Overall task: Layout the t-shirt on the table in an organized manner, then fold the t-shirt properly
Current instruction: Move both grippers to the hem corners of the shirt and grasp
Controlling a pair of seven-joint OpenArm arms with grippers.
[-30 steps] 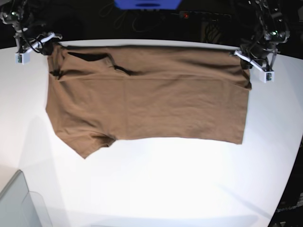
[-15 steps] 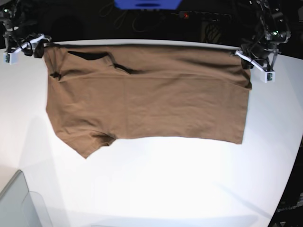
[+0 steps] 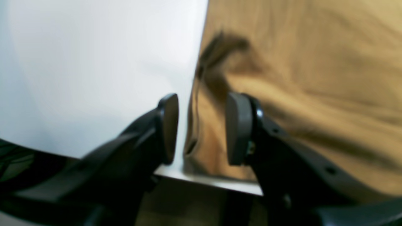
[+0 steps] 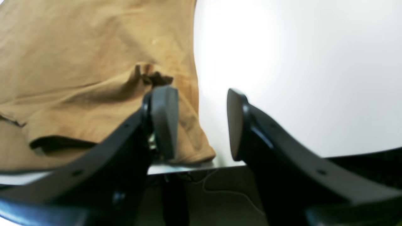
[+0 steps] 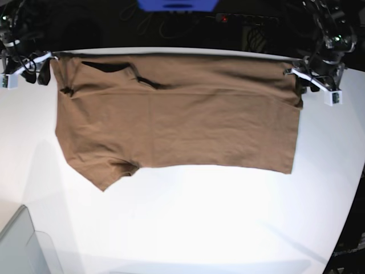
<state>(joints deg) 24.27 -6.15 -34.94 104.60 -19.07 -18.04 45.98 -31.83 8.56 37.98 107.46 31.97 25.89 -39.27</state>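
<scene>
The tan-brown t-shirt (image 5: 177,117) lies flat across the far part of the white table (image 5: 199,222), folded lengthwise, with a sleeve sticking out at the lower left. My left gripper (image 5: 301,80) is open beside the shirt's far right corner. In the left wrist view the left gripper (image 3: 201,125) hangs over the shirt's side edge (image 3: 314,78) and holds nothing. My right gripper (image 5: 41,67) is open at the shirt's far left corner. In the right wrist view the right gripper (image 4: 202,122) is over the shirt's edge, with the shirt (image 4: 78,62) under its left finger.
The table's far edge (image 5: 182,50) runs just behind the shirt, with dark floor and cables beyond it. A translucent grey bin (image 5: 23,245) stands at the near left corner. A blue object (image 5: 177,4) sits at the top centre.
My right gripper has moved outward to the left. My left gripper has shifted slightly to the right. The shirt has stayed in place.
</scene>
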